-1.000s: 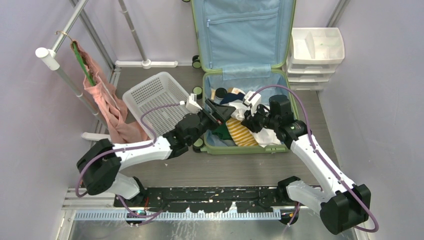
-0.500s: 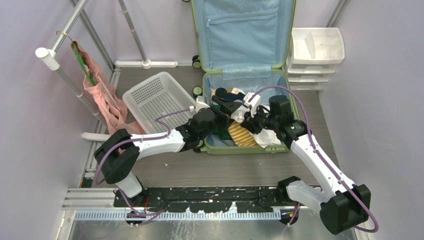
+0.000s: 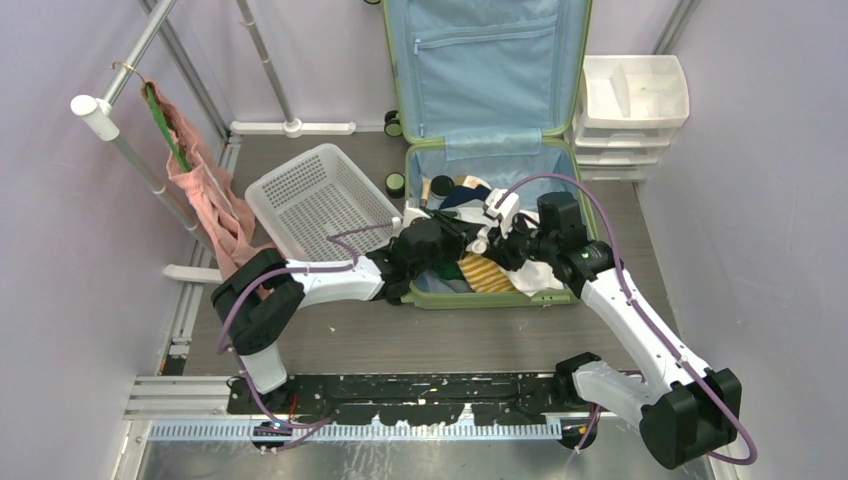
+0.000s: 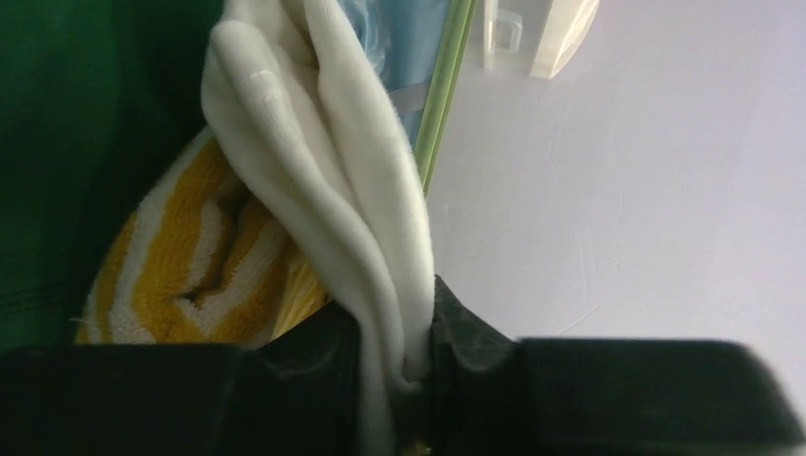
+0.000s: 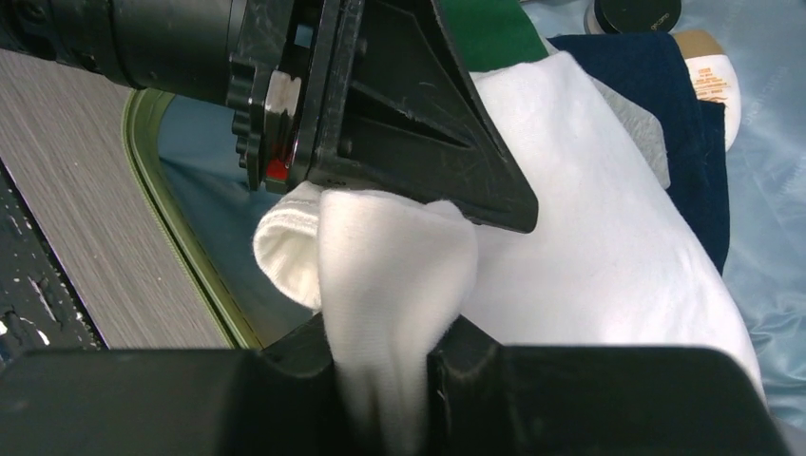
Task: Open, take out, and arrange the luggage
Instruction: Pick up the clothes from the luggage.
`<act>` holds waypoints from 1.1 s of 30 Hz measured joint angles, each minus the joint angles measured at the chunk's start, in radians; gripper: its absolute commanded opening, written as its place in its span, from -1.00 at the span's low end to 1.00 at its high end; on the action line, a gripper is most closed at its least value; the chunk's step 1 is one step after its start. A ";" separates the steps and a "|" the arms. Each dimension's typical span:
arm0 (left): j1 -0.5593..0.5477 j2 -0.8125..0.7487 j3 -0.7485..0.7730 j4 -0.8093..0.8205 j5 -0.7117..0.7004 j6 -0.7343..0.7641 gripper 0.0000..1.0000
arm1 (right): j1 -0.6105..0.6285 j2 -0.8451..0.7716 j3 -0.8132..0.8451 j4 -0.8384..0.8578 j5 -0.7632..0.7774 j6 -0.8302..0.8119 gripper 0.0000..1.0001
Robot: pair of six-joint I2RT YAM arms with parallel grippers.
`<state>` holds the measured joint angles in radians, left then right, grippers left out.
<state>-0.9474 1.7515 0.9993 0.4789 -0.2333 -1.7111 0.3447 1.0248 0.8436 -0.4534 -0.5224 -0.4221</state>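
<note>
The luggage (image 3: pixel 490 70) lies open at the far side of the surface (image 3: pixel 480 340), between a white basket (image 3: pixel 310 195) and a drawer unit (image 3: pixel 632 100). Over it, left tool (image 4: pixel 394 356) and right tool (image 5: pixel 385 375) each clamp a white cloth (image 4: pixel 323 161) above a yellow-striped towel (image 4: pixel 181 285).

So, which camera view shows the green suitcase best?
The top external view: it shows nearly the whole open suitcase, with clothes inside. The left wrist view catches only a strip of its green rim; the right wrist view shows a curved piece of rim and blue lining.
</note>
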 measured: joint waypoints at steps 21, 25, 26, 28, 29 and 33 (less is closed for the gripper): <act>0.139 -0.132 0.316 -0.572 0.182 0.749 -1.00 | -0.043 -0.056 0.134 -0.168 -0.192 -0.076 0.75; 0.163 -0.132 0.346 -0.671 0.232 0.894 -1.00 | -0.083 -0.058 0.150 -0.183 -0.220 -0.061 0.79; 0.166 -0.130 0.362 -0.705 0.238 0.934 -1.00 | -0.090 -0.058 0.150 -0.184 -0.221 -0.056 0.80; 0.172 -0.129 0.414 -0.785 0.251 1.021 -1.00 | -0.102 -0.058 0.150 -0.186 -0.219 -0.045 0.85; 0.174 -0.129 0.429 -0.801 0.254 1.046 -1.00 | -0.106 -0.058 0.150 -0.186 -0.216 -0.038 0.86; 0.190 -0.129 0.508 -0.883 0.285 1.180 -1.00 | -0.107 -0.058 0.150 -0.179 -0.184 -0.009 0.89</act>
<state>-0.7570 1.6230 1.5074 -0.4038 0.0521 -0.5312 0.2375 0.9672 0.9939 -0.6327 -0.7063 -0.4309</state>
